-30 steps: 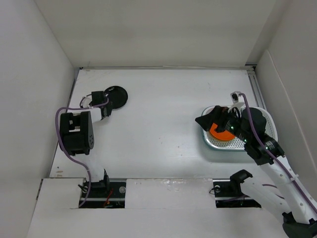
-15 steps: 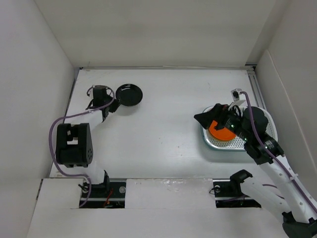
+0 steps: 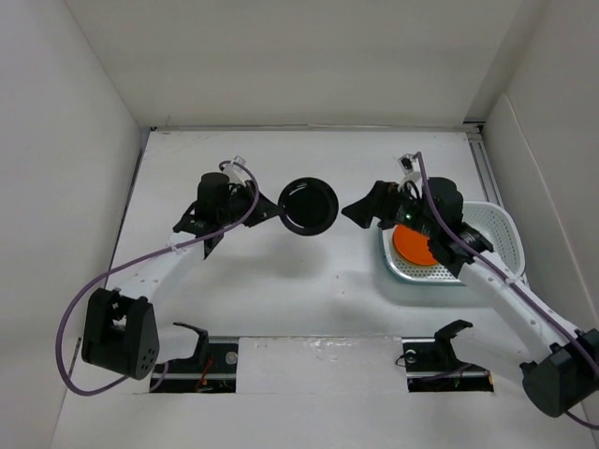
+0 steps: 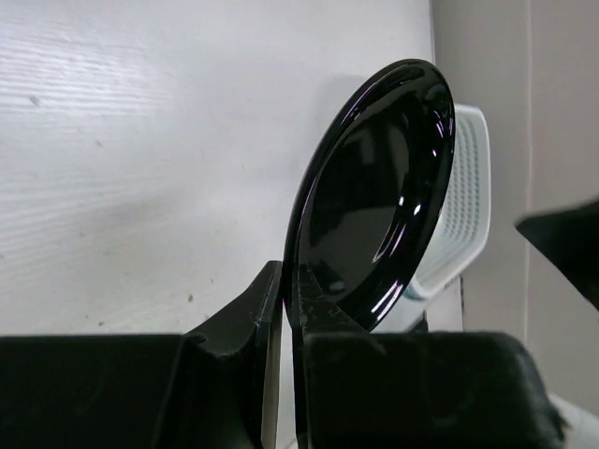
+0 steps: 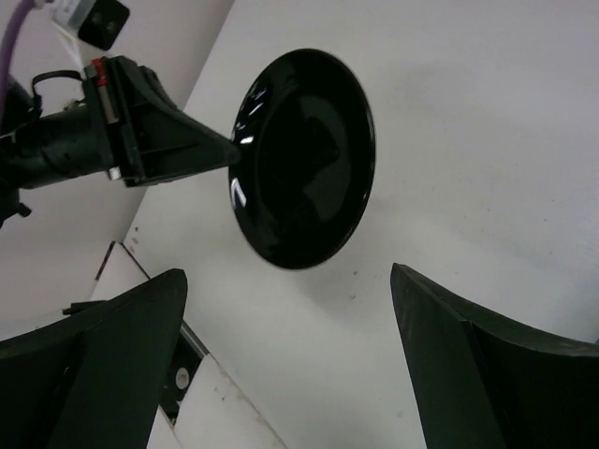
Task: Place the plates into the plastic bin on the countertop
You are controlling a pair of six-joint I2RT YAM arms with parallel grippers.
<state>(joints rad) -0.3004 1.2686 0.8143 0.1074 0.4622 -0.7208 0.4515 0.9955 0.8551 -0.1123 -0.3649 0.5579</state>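
Here the black plate (image 3: 309,204) is gripped at its rim by the left fingers (image 4: 268,304), centre frame; the right fingers (image 5: 94,365) are spread, empty. A handover toward the bin (image 3: 505,234) seems called for.

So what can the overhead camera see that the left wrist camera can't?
Only overhead: a round orange plate lying in the teal-rimmed perforated plastic bin. Only the left wrist: a close look at the left end effector shut on the rim of the glossy black round plate. Both: that black plate lifted clear of the matte white countertop, and at least part of the bin.
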